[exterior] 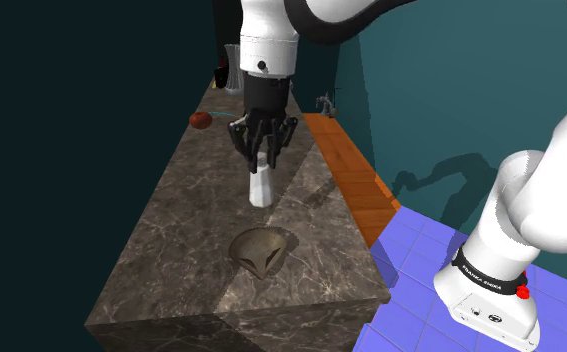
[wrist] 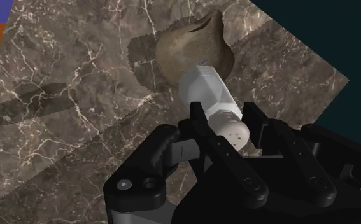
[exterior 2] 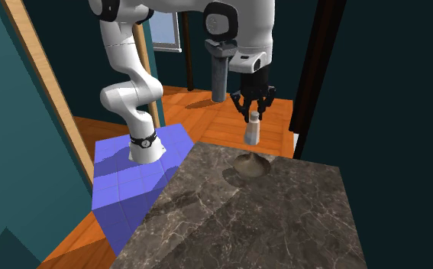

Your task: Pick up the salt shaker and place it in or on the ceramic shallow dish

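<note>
I have the all-black two-finger tool [exterior: 262, 150] pinching the white, tapered salt shaker [exterior: 261, 186] by its capped upper end. In the wrist view the fingers [wrist: 201, 127] sit on either side of the perforated cap, and the body hangs away from them. The shaker is upright, and by my reading its base is off the dark, white-veined marble tabletop [exterior: 176, 235]. The brownish-grey shallow dish with a wavy rim [exterior: 262, 250] lies near the tabletop's end closest to the stand. In the shoulder view the shaker is just beyond the dish, while the wrist view puts the shaker's base over part of it.

I judge the step in hand to be the carry to the dish, with the set-down not yet done. To do it well, I would check both outside views to get the base over the dish's middle, because the wrist view looks down the shaker and hides depth. Then I would lower it straight and slowly, keeping it upright. The shaker is tall and narrow, and I expect it to tip on a sloping rim. I would release only once the base rests in the dish, then lift straight up so the fingers do not drag the cap. A sideways nudge could also push the dish toward the edge.
</note>
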Robot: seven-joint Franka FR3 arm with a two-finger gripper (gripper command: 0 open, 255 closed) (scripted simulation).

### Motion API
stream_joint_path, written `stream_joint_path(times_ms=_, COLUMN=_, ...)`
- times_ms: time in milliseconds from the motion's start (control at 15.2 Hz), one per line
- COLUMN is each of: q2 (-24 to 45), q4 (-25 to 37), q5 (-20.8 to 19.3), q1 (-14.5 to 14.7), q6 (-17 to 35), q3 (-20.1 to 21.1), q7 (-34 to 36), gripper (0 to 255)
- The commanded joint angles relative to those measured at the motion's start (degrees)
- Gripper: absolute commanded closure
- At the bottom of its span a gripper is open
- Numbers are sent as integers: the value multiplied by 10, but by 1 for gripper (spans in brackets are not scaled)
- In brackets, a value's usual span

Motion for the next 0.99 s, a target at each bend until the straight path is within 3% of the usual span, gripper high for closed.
stream_joint_path(times_ms=0, q2=-1, q4=9, q5=1, q1=14, q6=-6, q3=18, q7=33, gripper=255)
stream_joint_path(times_ms=924, q2=23, q4=-76, q5=-2, q1=16, q6=101, q3=25, q7=31, gripper=255)
